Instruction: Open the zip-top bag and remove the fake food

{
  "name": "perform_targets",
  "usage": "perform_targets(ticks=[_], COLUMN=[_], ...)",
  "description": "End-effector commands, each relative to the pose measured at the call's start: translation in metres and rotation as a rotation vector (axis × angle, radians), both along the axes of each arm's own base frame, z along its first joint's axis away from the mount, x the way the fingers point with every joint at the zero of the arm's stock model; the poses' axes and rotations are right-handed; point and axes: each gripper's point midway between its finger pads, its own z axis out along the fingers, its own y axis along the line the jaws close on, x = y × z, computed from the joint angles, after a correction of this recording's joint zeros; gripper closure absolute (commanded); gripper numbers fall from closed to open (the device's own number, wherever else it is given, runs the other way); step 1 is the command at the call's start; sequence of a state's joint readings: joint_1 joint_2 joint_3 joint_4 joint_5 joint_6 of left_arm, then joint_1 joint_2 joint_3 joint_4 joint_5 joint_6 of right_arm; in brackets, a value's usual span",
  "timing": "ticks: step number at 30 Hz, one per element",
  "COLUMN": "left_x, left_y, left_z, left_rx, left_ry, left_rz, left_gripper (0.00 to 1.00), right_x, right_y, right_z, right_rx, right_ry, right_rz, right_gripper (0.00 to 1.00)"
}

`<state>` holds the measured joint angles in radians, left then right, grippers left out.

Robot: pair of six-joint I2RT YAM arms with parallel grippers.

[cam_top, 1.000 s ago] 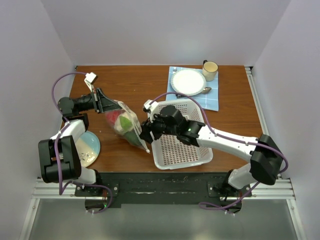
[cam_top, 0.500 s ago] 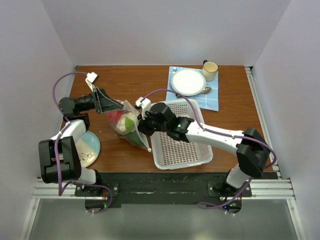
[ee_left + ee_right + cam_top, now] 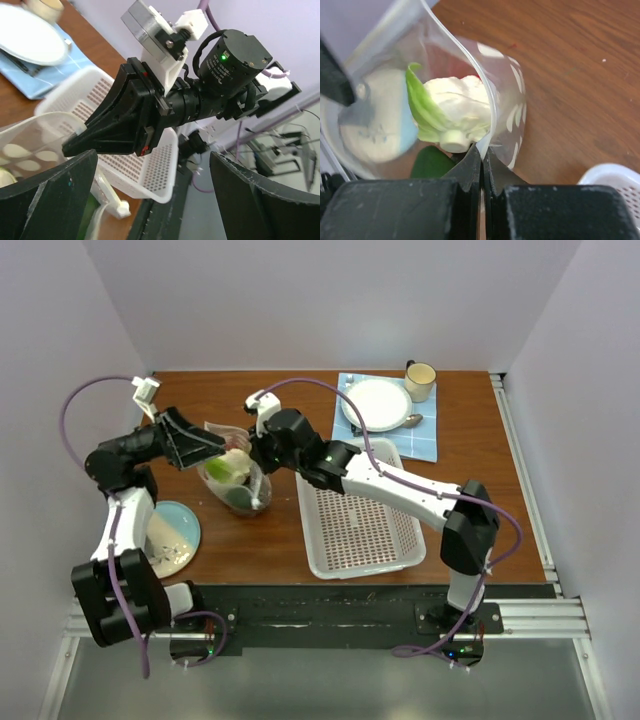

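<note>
The zip-top bag (image 3: 238, 483), clear with pale dots, hangs upright over the table left of centre, mouth upward. My right gripper (image 3: 254, 447) is shut on its rim; in the right wrist view the rim (image 3: 485, 131) is pinched between the closed jaws (image 3: 482, 150). Inside lies the fake food: a cream-white lumpy piece (image 3: 457, 100) with a light green leaf (image 3: 419, 105), a dark green piece (image 3: 432, 162) and a bit of red (image 3: 470, 77). My left gripper (image 3: 197, 446) stands open just left of the bag's mouth, its fingers (image 3: 50, 195) wide apart and holding nothing.
A white perforated basket (image 3: 357, 522) sits right of the bag, under the right arm. A light blue plate (image 3: 172, 537) lies at the front left. At the back right a white plate (image 3: 376, 404), a spoon and a cup (image 3: 420, 379) rest on a blue cloth.
The left gripper opened and let go of the bag. The right gripper shut on the bag's rim and carried it left and toward the back, so the bag now hangs upright.
</note>
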<state>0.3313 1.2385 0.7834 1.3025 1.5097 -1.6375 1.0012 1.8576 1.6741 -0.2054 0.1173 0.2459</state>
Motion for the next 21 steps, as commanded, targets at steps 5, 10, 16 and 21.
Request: perform_targets(ticks=[5, 10, 16, 21], left_x=[-0.024, -0.025, -0.018, 0.001], left_y=[0.042, 0.06, 0.069, 0.077], left_z=[-0.064, -0.073, -0.075, -0.064], left_rx=[0.422, 0.482, 0.477, 0.418], left_ry=[-0.496, -0.552, -0.569, -0.591], left_rz=[0.098, 0.179, 0.218, 0.261], left_gripper=[0.0, 0.0, 0.0, 0.0], right_x=[0.006, -0.001, -0.016, -0.03], right_y=[0.013, 0.007, 0.002, 0.005], right_z=[0.038, 0.029, 0.023, 0.015], right_rx=[0.102, 0.088, 0.079, 0.072], right_ry=[0.026, 0.038, 0.044, 0.051], right_rz=[-0.049, -0.045, -0.015, 0.017], right_gripper=[1.0, 1.0, 1.0, 1.0])
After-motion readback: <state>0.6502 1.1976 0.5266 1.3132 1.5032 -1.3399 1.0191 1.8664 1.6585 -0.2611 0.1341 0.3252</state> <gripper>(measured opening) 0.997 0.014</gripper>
